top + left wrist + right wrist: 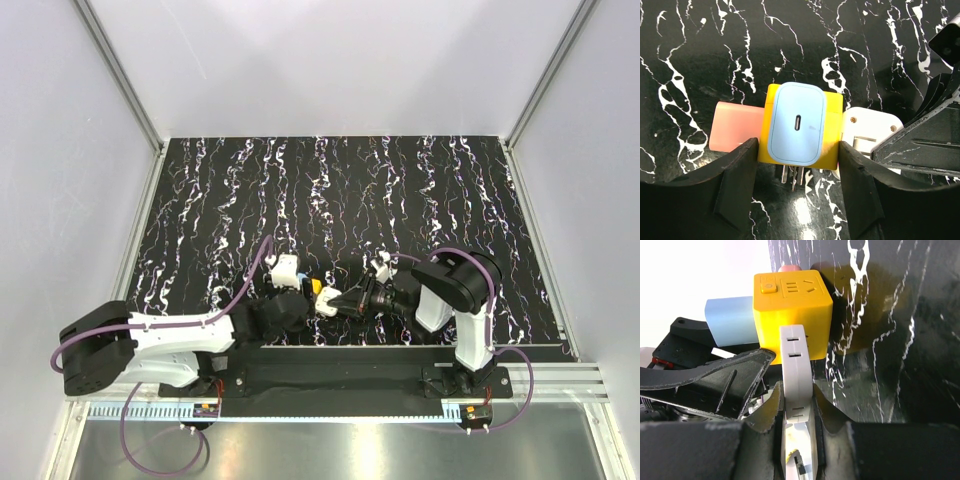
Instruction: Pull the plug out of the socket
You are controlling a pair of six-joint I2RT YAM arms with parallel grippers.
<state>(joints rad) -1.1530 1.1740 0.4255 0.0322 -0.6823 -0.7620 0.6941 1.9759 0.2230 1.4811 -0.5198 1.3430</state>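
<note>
Left gripper (800, 155) clamps the yellow socket cube (832, 137); my right gripper (797, 407) pinches the white plug (796, 365), seated in the cube just ahead. Black marbled tabletop (400, 190) beneath, white walls (330, 60) beyond.

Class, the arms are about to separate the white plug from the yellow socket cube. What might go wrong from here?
The left fingers pinch the socket only at its lower edge, so it may slip out under the pull. The right fingers hold the white plug only by its outer end and may slide off. The blue charger and pink plug, also plugged in, might get knocked loose.
</note>
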